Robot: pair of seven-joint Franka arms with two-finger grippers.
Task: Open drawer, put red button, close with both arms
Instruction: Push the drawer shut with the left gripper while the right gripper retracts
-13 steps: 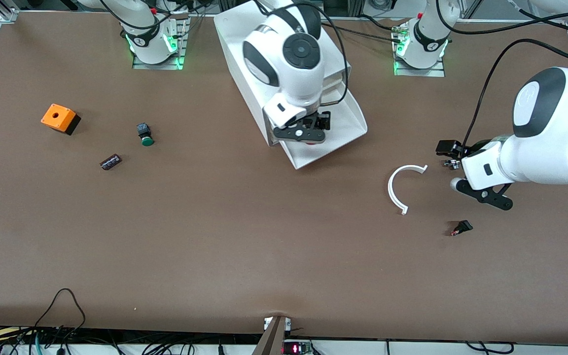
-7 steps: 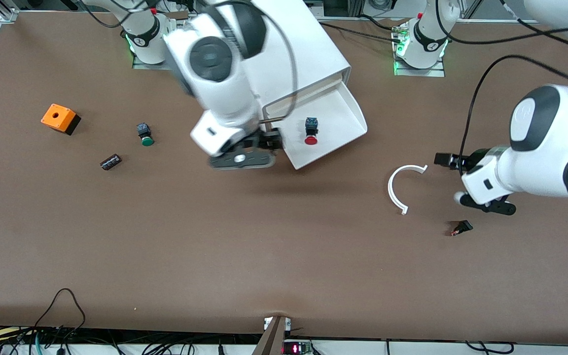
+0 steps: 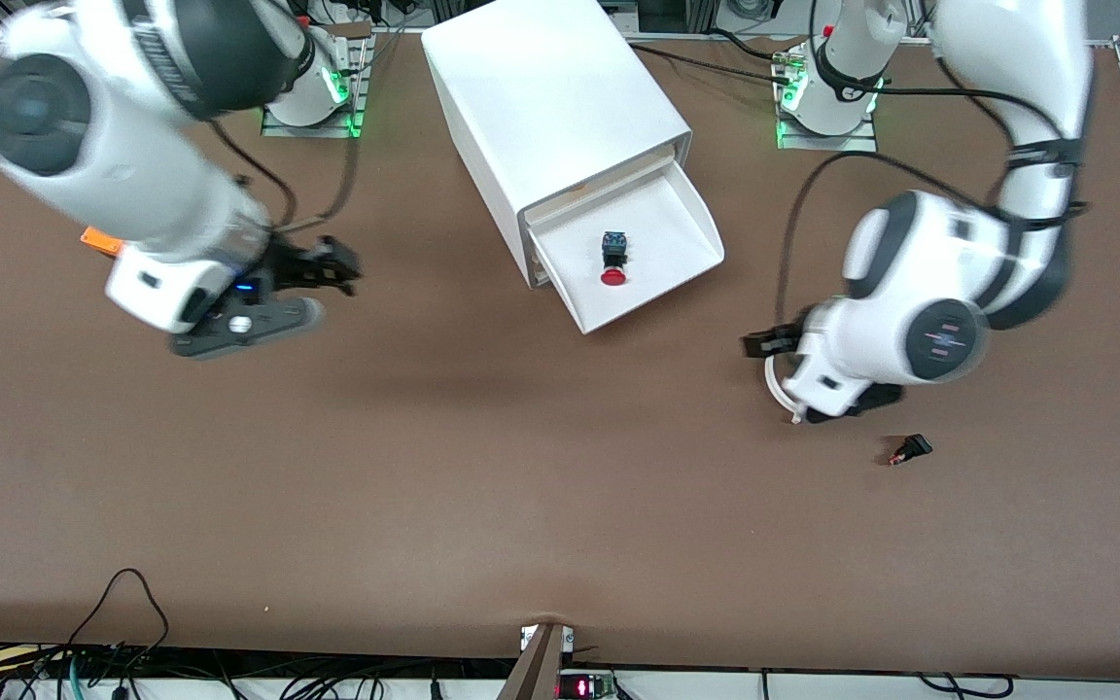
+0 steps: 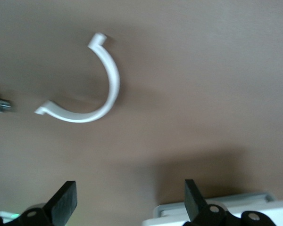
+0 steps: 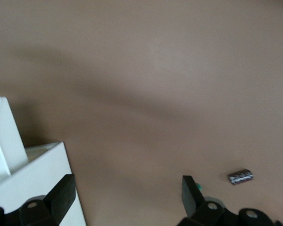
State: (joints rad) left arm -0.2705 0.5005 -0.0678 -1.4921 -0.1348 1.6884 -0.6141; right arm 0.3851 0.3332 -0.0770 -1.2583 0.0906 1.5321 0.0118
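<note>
The red button (image 3: pixel 612 261) lies on its side in the open drawer (image 3: pixel 669 255), which is pulled out of the white cabinet (image 3: pixel 550 97) toward the front camera. My right gripper (image 3: pixel 332 270) hangs open and empty over the table toward the right arm's end, well away from the drawer. Its fingertips (image 5: pixel 61 195) stand wide apart over bare tabletop. My left gripper (image 3: pixel 766 348) is open and empty over the white C-shaped ring (image 4: pixel 101 92), beside the drawer toward the left arm's end. The right wrist view shows a white corner of the cabinet (image 5: pixel 19 169).
The orange cube (image 3: pixel 98 240) is mostly hidden under the right arm. A small dark cylinder (image 5: pixel 240 176) and the green cap of another button (image 5: pixel 198 187) lie by the right gripper. A small black and red part (image 3: pixel 910 449) lies nearer the front camera than the ring (image 3: pixel 774 381).
The right arm swung away from the drawer toward its own end of the table, leaving the red button in the drawer. The left arm moved toward the drawer, over the white ring.
</note>
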